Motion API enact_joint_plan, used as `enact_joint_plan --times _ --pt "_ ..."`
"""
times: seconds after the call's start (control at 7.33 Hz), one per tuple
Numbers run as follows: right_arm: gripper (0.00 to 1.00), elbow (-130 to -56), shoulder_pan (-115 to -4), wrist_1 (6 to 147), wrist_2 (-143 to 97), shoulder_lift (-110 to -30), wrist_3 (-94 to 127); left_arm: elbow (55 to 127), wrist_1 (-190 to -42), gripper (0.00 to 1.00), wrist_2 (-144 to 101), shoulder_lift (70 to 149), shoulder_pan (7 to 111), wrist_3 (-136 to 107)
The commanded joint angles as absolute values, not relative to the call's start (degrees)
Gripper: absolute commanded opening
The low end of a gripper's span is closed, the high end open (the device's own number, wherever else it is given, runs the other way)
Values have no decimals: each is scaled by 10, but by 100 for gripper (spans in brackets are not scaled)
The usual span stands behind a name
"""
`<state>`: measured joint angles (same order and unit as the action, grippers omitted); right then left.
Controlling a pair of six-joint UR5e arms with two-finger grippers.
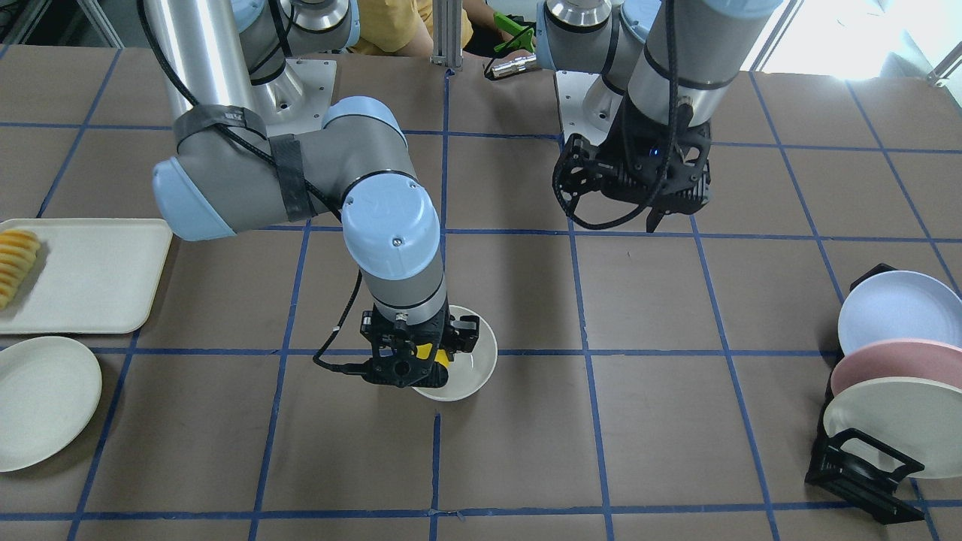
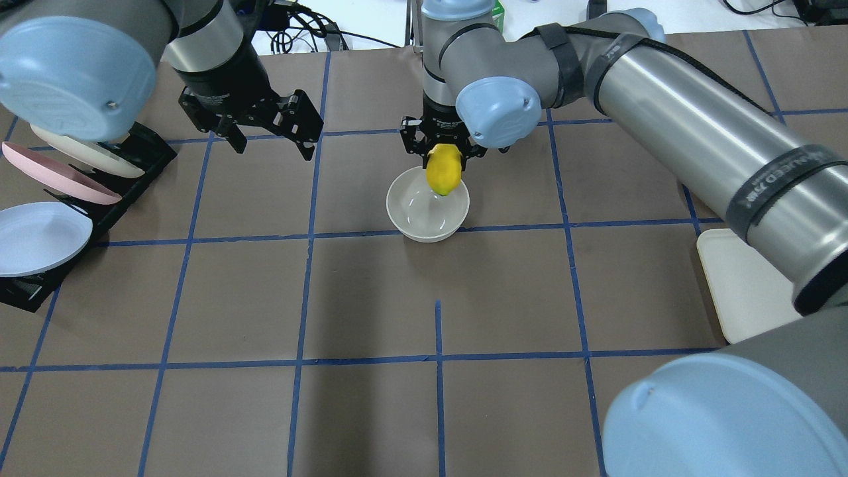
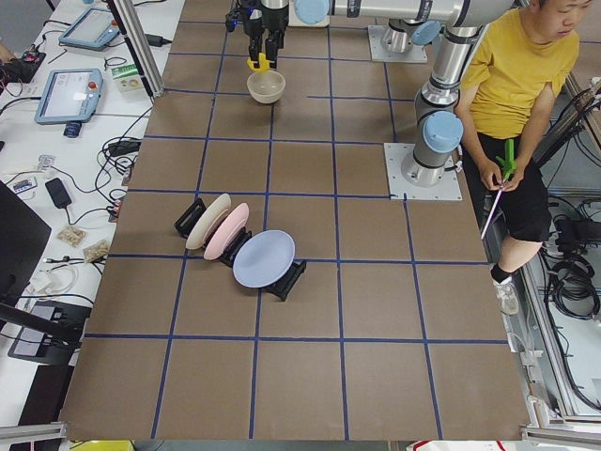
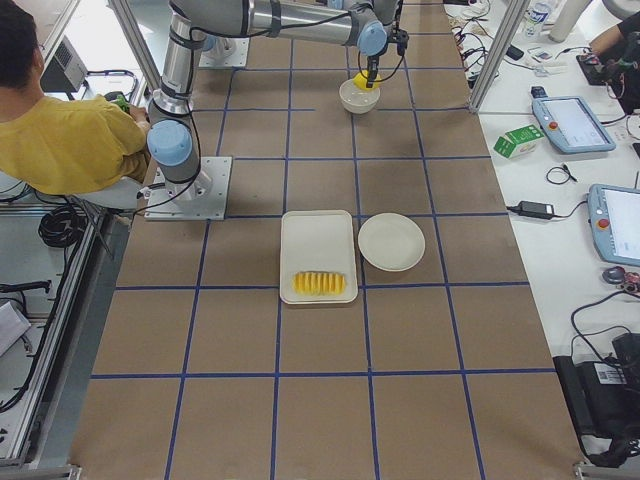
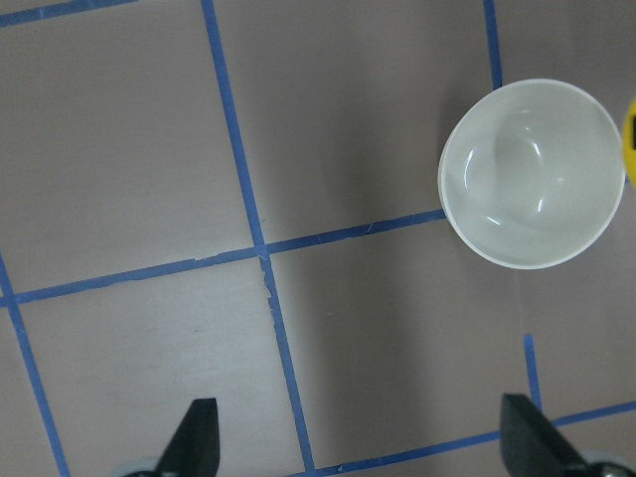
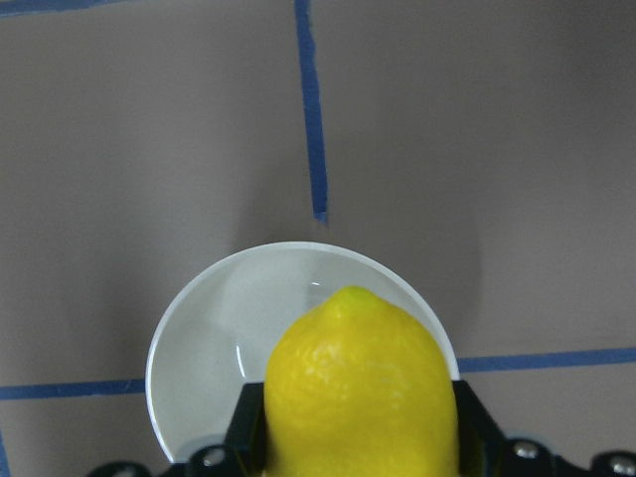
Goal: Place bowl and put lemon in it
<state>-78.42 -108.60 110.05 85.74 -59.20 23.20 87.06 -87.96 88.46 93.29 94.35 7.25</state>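
The cream bowl point(image 2: 424, 222) stands upright on the brown table near its middle, and also shows in the front view point(image 1: 477, 372) and the left wrist view point(image 5: 532, 174). My right gripper point(image 2: 442, 158) is shut on the yellow lemon point(image 2: 444, 171) and holds it just above the bowl's far rim. In the right wrist view the lemon point(image 6: 358, 397) fills the space between the fingers over the bowl point(image 6: 214, 343). My left gripper point(image 2: 265, 136) is open and empty, hovering to the left of the bowl, with its fingertips point(image 5: 196, 437) wide apart.
A rack of upright pale blue, pink and cream plates point(image 2: 53, 192) stands on the left side. A cream tray point(image 1: 98, 278) with orange-yellow sliced food and a flat cream plate point(image 1: 41, 398) lie on my right side. A person in yellow point(image 3: 521, 85) sits behind the bases.
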Motion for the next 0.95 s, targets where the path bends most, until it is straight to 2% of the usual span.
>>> enact_joint_plan --times 0.0,0.27,0.41,0.68,0.82 --pt "0 -783 -1096 1108 832 -570 250 879 -885 100 891 911 939 78" --pt "0 -787 -1096 1102 831 -562 250 875 -885 100 912 908 939 81" --pt "3 -787 -1096 1106 830 -552 250 868 -894 100 924 906 937 74" --pt "37 -794 -1096 1101 830 -546 250 868 -893 100 918 904 935 65" --pt "46 -813 -1096 1110 831 -544 251 864 -893 100 919 904 933 55"
